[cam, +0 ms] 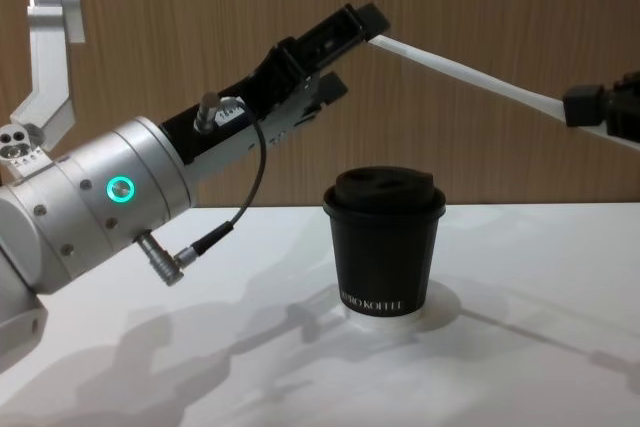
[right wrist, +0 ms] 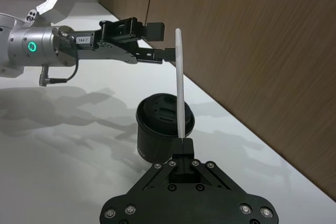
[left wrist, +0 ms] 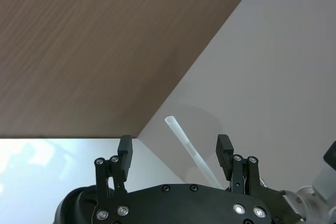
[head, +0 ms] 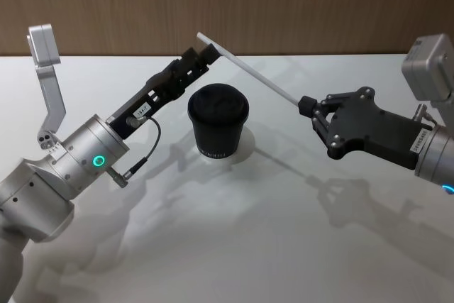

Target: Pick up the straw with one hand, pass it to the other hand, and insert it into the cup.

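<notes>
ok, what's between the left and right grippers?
The thin white straw, held by right gripper, reaches to just in front of the open left gripper, head view; black lidded paper cup stands lower.

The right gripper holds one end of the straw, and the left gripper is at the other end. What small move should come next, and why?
Probably move the open left gripper a little forward, so that the straw comes between its fingers. Its fingers stand open just short of the straw's free end, while the right gripper is shut on the other end, so the pass is not yet done. The cup stands below them.
</notes>
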